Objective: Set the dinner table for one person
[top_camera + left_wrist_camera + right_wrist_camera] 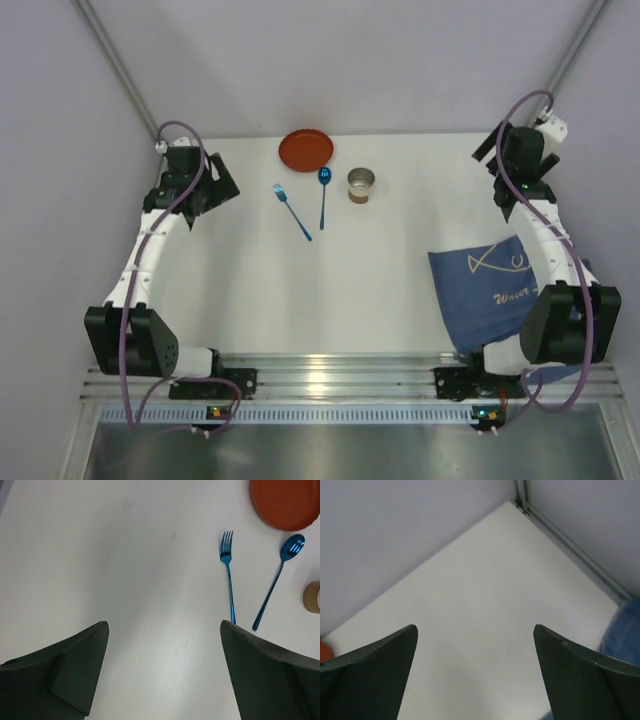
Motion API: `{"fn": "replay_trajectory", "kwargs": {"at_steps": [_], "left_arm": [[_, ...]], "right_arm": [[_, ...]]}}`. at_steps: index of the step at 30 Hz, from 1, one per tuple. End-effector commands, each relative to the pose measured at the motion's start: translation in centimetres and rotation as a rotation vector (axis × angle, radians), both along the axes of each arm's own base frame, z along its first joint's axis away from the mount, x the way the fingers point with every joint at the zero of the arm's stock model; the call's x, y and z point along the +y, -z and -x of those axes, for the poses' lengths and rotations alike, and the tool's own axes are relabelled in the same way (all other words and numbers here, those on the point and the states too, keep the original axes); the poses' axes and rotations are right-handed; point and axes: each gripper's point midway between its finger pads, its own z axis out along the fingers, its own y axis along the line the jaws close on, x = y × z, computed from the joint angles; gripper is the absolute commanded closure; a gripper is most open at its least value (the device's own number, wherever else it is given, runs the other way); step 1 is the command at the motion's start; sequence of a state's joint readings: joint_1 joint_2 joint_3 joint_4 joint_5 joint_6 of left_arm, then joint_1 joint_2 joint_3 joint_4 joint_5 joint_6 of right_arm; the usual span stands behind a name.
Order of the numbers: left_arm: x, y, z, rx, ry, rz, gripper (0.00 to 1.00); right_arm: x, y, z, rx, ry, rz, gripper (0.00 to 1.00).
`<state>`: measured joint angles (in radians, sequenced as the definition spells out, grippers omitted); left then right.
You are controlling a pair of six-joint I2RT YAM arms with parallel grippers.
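Dinner table (380, 300) as the wide, white, matte top under everything, running from the metal rail (330, 372) at the near edge back to the pale wall (400, 60). Nearest, on the right side, a dark blue placemat (485, 285) with white fish drawings, flat on the tabletop, its right part hidden under the right arm (555, 250); shows too as a blue patch at the right edge of the right wrist view. Farther back, about mid-width, a blue fork (293, 212) and a blue spoon (323, 198) side by side, heads toward the far side, handles slanting toward each other at their near ends without touching. Just right of the spoon's bowl, a small brown cup (361, 184), upright, open top up, apart from the spoon. Behind the cutlery, near the far edge, an orange-red plate (306, 150), just beside the spoon's bowl; cannot tell whether rim and bowl touch. At the far left, about level with the cutlery, the left gripper (225, 180), pointing toward the fork, jaws spread wide and holding nothing, bare white tabletop between them in the left wrist view. At the far right, near the back corner, the right gripper (487, 152), jaws likewise wide apart and empty, only bare tabletop between them in the right wrist view.
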<state>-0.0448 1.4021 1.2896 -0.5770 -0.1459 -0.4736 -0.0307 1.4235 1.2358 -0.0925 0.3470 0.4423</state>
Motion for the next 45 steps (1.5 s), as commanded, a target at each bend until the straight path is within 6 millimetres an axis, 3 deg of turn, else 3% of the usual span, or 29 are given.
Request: {"fn": "replay_trajectory", "kwargs": {"at_steps": [1, 2, 3, 4, 6, 7, 9, 11, 14, 17, 19, 21, 23, 25, 26, 29, 32, 37, 43, 45], "left_arm": [[0.4, -2.0, 3.5, 0.029, -0.037, 0.015, 0.02], [0.4, -1.3, 4.2, 0.057, -0.04, 0.013, 0.02], [0.1, -1.2, 5.0, 0.054, -0.019, 0.022, 0.01], [0.0, 1.0, 6.2, 0.098, 0.007, 0.011, 0.02], [0.5, 1.8, 8.0, 0.088, -0.028, 0.015, 0.01], [0.0, 3.7, 9.1, 0.116, 0.013, 0.027, 0.02], [-0.9, 3.8, 9.7, 0.092, 0.06, 0.057, 0.02], [-0.8, 5.7, 11.3, 0.197, 0.042, 0.068, 0.01], [-0.4, 6.8, 11.3, 0.258, 0.025, 0.052, 0.02], [0.7, 4.3, 11.1, 0.159, -0.027, 0.023, 0.02], [2.5, 6.2, 12.3, 0.275, -0.118, -0.041, 0.02], [3.3, 8.4, 13.6, 0.39, -0.198, -0.035, 0.02], [1.0, 10.2, 13.8, 0.402, -0.128, 0.07, 0.02], [-1.2, 10.2, 13.2, 0.334, -0.063, 0.183, 0.02], [-3.2, 9.7, 13.2, 0.32, 0.0, 0.279, 0.02], [-4.3, 7.7, 13.0, 0.246, 0.019, 0.346, 0.03], [-3.6, 7.0, 13.3, 0.247, 0.006, 0.303, 0.07], [-2.4, 3.7, 13.3, 0.175, 0.003, 0.233, 0.07], [-2.1, 2.2, 15.3, 0.145, -0.014, 0.23, 0.08], [-2.0, 1.4, 15.8, 0.1, -0.011, 0.219, 0.08]], "right_arm": [[-0.5, 4.6, 5.8, 0.223, 0.137, -0.065, 0.0], [0.6, 5.3, 6.3, 0.222, 0.111, -0.07, 0.0], [0.5, 5.1, 6.8, 0.211, 0.113, -0.079, 0.0], [0.7, 4.4, 7.2, 0.189, 0.097, -0.093, 0.0], [0.3, 4.7, 7.8, 0.2, 0.086, -0.119, 0.0], [0.8, 4.4, 7.9, 0.198, 0.058, -0.128, 0.0], [1.2, 3.9, 8.2, 0.212, 0.022, -0.118, 0.0], [2.3, 3.7, 7.9, 0.236, -0.06, -0.107, 0.0], [2.9, 5.8, 7.6, 0.347, -0.097, -0.122, 0.0], [3.2, 8.8, 6.5, 0.43, -0.112, -0.134, 0.0], [2.6, 10.7, 6.0, 0.475, -0.069, -0.142, 0.0], [2.3, 11.3, 5.5, 0.459, -0.036, -0.186, 0.0], [2.8, 11.8, 4.9, 0.444, -0.05, -0.215, 0.0], [2.9, 12.8, 4.2, 0.479, -0.064, -0.218, 0.0], [3.0, 13.8, 4.9, 0.541, -0.064, -0.218, 0.0], [4.2, 17.5, 6.5, 0.702, -0.075, -0.266, 0.0], [7.2, 21.8, 8.9, 0.843, -0.124, -0.294, 0.0], [9.0, 25.8, 10.5, 0.954, -0.132, -0.282, 0.0], [9.5, 27.0, 10.0, 0.981, -0.136, -0.259, 0.09], [9.8, 27.4, 10.3, 0.996, -0.137, -0.254, 0.24]]}}
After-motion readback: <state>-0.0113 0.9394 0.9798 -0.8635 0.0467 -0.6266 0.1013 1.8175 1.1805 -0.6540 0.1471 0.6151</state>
